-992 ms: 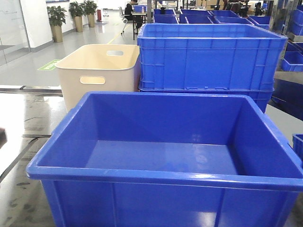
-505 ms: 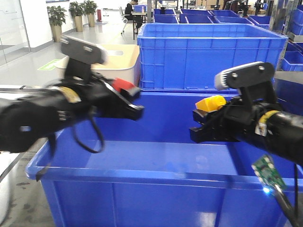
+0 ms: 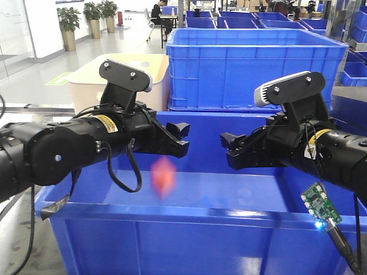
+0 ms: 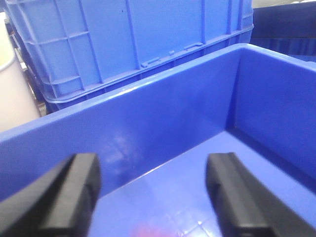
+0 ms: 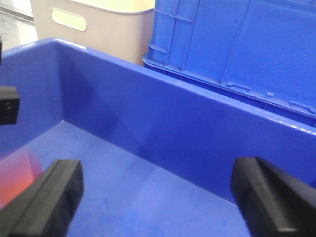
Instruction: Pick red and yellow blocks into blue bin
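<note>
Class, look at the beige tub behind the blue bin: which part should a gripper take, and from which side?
Probably the strip of wall above the handle slot, on the side of the beige tub facing the blue bin. Come from above, fingers straddling that strip: the tub stands upright and open-topped, and the slot gives an edge to hook under.

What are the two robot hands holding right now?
Nothing. The left gripper and right gripper are both open and empty over the blue bin. A blurry red block is in the air below the left gripper.
</note>
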Available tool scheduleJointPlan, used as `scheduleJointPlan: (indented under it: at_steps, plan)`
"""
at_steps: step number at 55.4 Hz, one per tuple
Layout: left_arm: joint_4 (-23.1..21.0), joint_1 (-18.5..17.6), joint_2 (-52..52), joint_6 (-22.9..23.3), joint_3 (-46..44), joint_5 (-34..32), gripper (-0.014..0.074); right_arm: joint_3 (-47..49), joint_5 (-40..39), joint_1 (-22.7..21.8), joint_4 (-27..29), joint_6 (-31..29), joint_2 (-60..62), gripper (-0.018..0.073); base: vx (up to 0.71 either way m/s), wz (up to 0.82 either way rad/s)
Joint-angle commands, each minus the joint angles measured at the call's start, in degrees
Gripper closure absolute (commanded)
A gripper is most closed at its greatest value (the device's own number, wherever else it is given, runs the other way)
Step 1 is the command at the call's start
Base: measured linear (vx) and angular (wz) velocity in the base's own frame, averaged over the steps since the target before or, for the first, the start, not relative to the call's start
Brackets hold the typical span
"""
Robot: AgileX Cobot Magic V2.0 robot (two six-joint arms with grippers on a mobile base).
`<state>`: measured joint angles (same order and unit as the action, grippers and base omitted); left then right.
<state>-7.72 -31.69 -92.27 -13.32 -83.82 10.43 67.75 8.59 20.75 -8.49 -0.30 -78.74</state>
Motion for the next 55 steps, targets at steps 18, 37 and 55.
scheduleJointPlan:
  at_steps: [18,37,55]
  plan:
    - [3.3,0.1,20.4,0.2,-2.2,18.3,0.0608,2.0,19.2,-0.1,-1.4,-0.6,19.5,0.0404,0.0,0.0]
    - [2.3,0.1,47.8,8.0,26.8,18.4,0.0599,-14.2,27.4,-0.1,-1.2,4.1,52.3,0.0573,0.0,0.0]
    - [2.2,0.1,69.1,9.5,52.0,1.5,0.0597,-30.0,25.9,-0.1,-1.4,4.7,70.1,0.0568,0.0,0.0]
